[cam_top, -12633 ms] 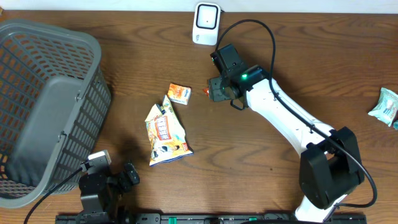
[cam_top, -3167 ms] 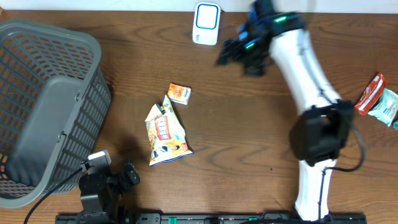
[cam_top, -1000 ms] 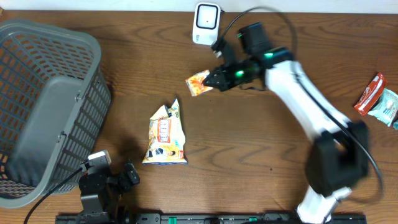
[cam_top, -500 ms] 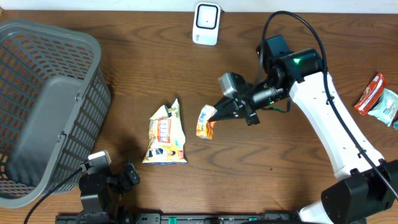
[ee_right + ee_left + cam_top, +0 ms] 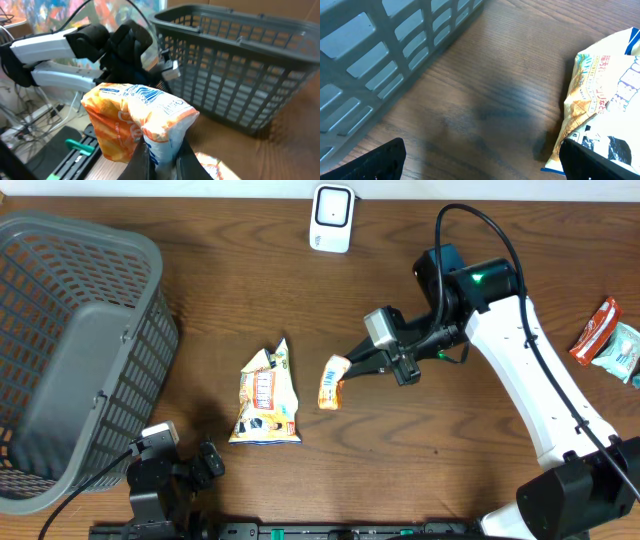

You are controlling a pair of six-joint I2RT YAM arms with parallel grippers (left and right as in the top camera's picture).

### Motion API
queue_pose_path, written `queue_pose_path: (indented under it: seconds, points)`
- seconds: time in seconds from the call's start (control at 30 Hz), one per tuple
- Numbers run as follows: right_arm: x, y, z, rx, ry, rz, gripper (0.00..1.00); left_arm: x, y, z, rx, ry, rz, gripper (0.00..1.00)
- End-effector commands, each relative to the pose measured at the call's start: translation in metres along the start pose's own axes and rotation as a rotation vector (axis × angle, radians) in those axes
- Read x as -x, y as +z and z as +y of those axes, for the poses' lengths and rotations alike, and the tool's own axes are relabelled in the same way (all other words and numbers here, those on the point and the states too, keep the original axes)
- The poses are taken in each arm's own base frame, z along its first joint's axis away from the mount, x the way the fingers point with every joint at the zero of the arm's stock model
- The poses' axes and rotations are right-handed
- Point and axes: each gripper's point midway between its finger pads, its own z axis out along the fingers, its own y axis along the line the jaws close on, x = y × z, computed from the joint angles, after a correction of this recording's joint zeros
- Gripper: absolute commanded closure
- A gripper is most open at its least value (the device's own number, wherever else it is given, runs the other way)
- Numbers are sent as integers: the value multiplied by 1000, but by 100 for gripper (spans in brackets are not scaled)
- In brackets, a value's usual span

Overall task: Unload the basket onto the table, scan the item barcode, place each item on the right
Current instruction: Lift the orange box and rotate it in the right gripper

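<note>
The right tool (image 5: 352, 367) is pinched tight on a small orange crinkly snack packet (image 5: 331, 381) over the brown wooden bench (image 5: 420, 460); the left tool (image 5: 482, 162) is spread wide, empty.

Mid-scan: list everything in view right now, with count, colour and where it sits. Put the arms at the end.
basket: one, grey mesh, left end of the table
scanner: one, white with a dark face, far edge, centre
snack bag: one, yellow and white, lying mid-table, right of the basket
small packet: one, orange and white, held just right of the snack bag
red packet: one, red, right edge
pale packet: one, light green and white, right edge, beside the red packet
table: one, brown wood
left gripper: open, empty, near edge by the basket
right gripper: shut on the small packet
</note>
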Motion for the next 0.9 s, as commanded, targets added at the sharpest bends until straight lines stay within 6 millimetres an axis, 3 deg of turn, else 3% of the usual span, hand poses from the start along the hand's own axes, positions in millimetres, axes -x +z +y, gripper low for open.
queue_pose_path:
  seconds: [0.0,0.6,0.73,0.87]
  points:
    - [-5,-1,4,7,13,29,99,-16,3,6,24,21,57,2]
    - [-28,-3,3,-1,186,166,98,-16,3,6,24,21,57,2]
    - [-33,-4,-20,-82,431,169,98,-16,3,6,24,21,57,2]
    - [-40,-6,-56,-209,725,148,98,-16,3,6,24,21,57,2]
